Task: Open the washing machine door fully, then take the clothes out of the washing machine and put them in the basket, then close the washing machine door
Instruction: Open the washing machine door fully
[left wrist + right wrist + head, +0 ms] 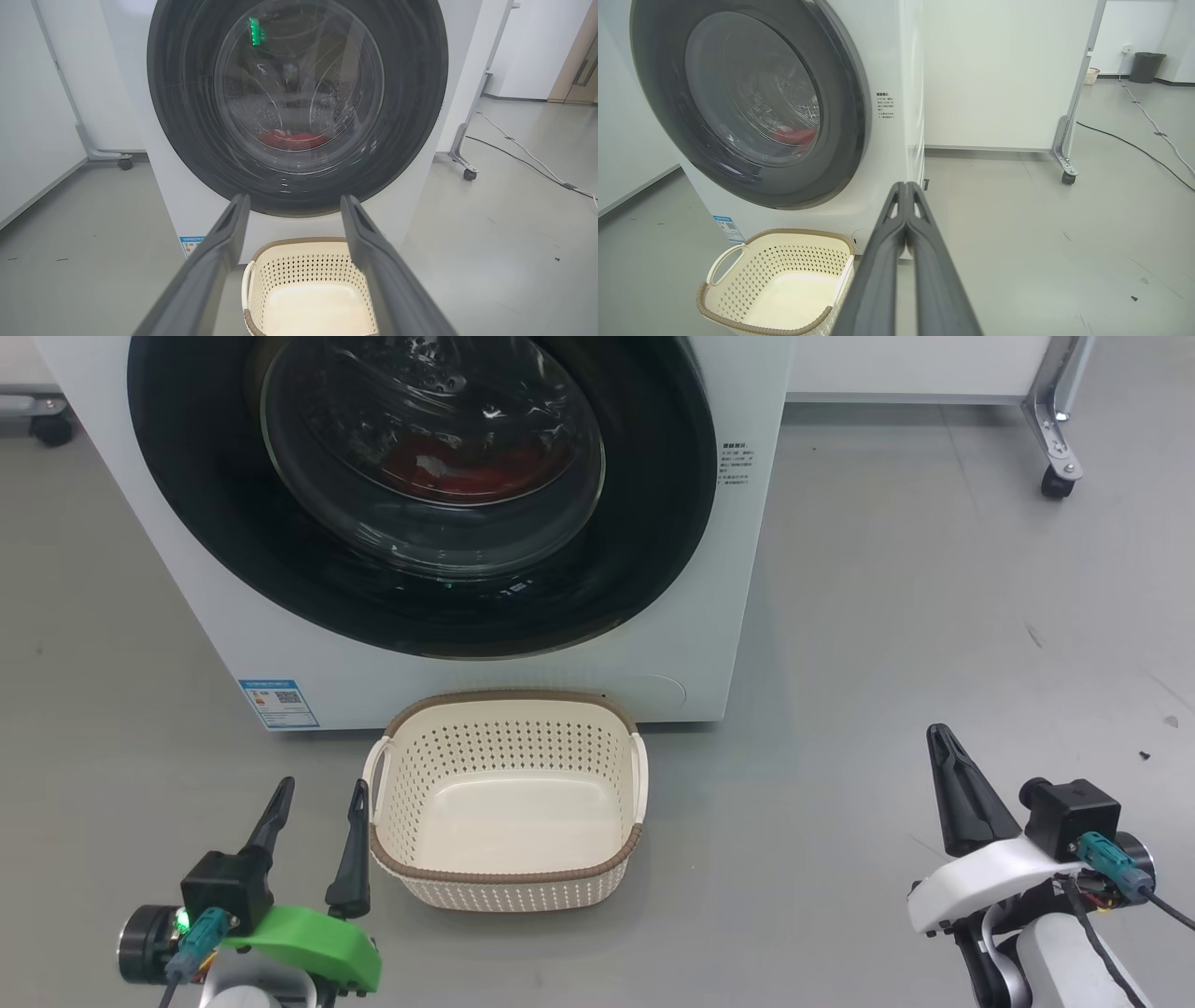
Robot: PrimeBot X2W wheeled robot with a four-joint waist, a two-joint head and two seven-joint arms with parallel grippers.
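Note:
The white washing machine (233, 616) fills the top of the head view, its round black-rimmed door (644, 523) closed against the front. Through the glass bowl the red clothes (467, 471) lie low in the drum; they also show as red clothes (292, 139) in the left wrist view. The cream basket (509, 887) stands empty on the floor just in front of the machine. My left gripper (319, 791) hovers open beside the basket's left handle. My right gripper (938, 735) is shut on nothing, well right of the basket.
Grey floor (887, 616) spreads to the right of the machine. A wheeled metal frame leg (1055, 439) stands at the back right, and another caster (51, 425) at the back left. Cables (1148, 130) run across the floor farther right.

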